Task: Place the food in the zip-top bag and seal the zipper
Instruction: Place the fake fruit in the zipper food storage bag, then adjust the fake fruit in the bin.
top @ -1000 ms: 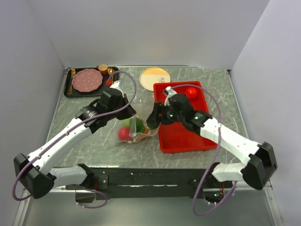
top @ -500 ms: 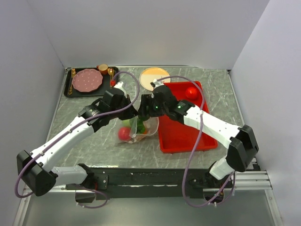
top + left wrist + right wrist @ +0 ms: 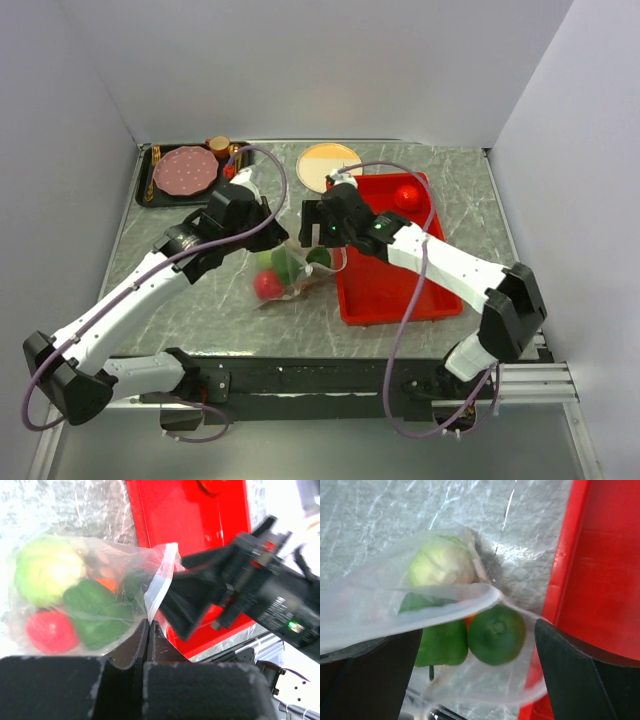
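Note:
The clear zip-top bag (image 3: 288, 272) lies on the table left of the red tray (image 3: 390, 280), its mouth held up. My left gripper (image 3: 148, 623) is shut on the bag's zipper (image 3: 159, 577) edge. Inside the bag are food pieces: a light green cabbage (image 3: 47, 570), a green pepper (image 3: 95, 611), a red tomato (image 3: 50, 631) and a bit of orange (image 3: 106, 584). My right gripper (image 3: 475, 665) hangs open over the mouth, with a dark green round fruit (image 3: 496, 634) below it inside the bag. One red fruit (image 3: 406, 195) sits in the tray's far corner.
A black tray (image 3: 146, 190) with a pink plate (image 3: 185, 171) and a cup (image 3: 218, 146) stands at the back left. A yellow plate (image 3: 328, 163) lies behind the red tray. The walls enclose the table on three sides.
My right gripper shifted a little over the bag mouth and opened wider; the dark green fruit now lies in the bag. The left gripper kept its hold.

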Robot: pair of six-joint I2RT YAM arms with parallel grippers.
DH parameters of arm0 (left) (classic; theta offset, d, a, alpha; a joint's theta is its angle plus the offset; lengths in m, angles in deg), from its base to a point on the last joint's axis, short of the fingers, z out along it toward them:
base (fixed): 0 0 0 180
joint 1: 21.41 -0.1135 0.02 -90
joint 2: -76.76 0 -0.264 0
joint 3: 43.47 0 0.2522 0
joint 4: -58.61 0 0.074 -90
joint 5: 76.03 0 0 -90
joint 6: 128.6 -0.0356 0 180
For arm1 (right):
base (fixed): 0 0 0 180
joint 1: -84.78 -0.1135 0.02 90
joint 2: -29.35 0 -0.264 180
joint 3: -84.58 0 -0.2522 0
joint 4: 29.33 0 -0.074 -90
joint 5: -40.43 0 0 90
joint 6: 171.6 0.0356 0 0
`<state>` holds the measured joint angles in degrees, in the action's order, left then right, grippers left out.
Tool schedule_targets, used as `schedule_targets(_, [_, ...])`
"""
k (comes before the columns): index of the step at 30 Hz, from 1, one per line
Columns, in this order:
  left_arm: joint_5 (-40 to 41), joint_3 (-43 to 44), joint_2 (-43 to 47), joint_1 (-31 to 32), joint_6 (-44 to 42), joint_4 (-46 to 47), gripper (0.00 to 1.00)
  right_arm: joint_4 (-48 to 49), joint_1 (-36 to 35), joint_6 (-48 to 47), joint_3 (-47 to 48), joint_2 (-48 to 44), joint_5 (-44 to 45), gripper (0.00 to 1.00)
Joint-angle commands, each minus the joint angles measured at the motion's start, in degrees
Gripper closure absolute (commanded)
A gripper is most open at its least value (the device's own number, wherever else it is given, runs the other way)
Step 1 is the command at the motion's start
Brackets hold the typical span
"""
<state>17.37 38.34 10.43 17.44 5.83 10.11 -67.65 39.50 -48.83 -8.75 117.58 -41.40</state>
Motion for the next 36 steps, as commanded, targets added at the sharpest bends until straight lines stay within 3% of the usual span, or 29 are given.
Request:
schedule_targets(1, [2.66, 3.40, 2.08, 0.08, 0.14, 0.56, 0.99, -2.86, -0.43, -1.14, 0.31, -6.39, 5.53, 0.00])
schedule_targets(9, [-1.19, 2.53, -0.73, 0.00, -1.09, 0.73, 0.99, -4.79, 3.69, 2.28, -7.07, -14.92, 15.47, 0.00])
schedule_targets(15, [-2.87, 2.35, -2.93, 0.08, -1.01, 0.90, 0.99, -7.70, 16.35, 3.09, -8.30, -12.12, 16.28, 0.00])
schedule_targets(24, [-1.64, 1.65, -1.53, 0.08, -1.09, 1.17, 0.99, -8.05, 26.28, 2.73, 0.38, 0.62, 15.39, 0.00])
schedule_targets(36, [-0.41, 1.65, -1.53, 0.08, -1.71, 0.38, 0.99, -6.56, 28.75, 4.76, 14.96, 19.87, 23.83, 0.00])
